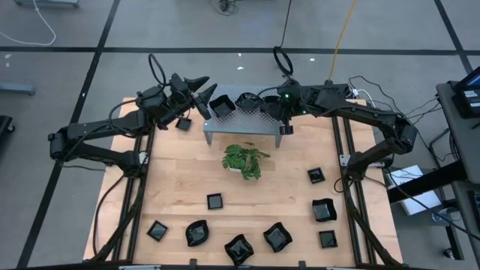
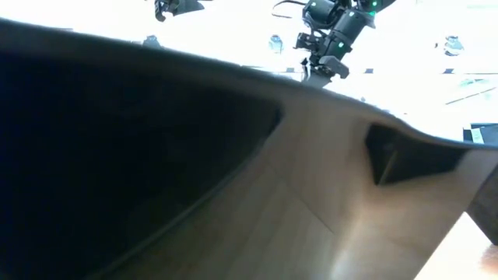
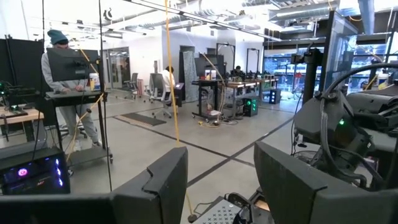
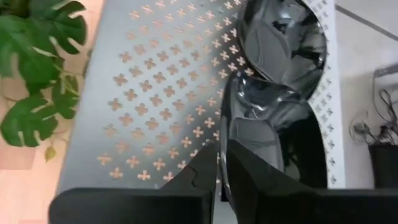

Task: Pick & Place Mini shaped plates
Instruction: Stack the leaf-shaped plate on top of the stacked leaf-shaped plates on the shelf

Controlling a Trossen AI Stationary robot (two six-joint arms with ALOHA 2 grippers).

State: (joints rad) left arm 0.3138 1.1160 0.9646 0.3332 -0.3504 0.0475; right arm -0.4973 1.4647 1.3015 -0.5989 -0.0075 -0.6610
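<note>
From my low camera, a dark plate (image 2: pixel 117 171) pressed against the lens blocks nearly the whole table. On the right wrist feed, the right gripper (image 4: pixel 222 163) covers one edge of a glossy plate (image 4: pixel 261 124) on the perforated stand (image 4: pixel 155 93); I can't tell whether the fingers pinch it. The plant (image 4: pixel 37 68) beside the stand is cropped.

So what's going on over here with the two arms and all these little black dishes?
The robot is moving mini shaped plates from the wooden table onto the grey perforated stand. The right gripper is over the stand, its fingers pinching the rim of a glossy black dish lying beside another one. The left gripper hangs open near the stand's other end. About ten plates remain on the table around the green plant.
</note>
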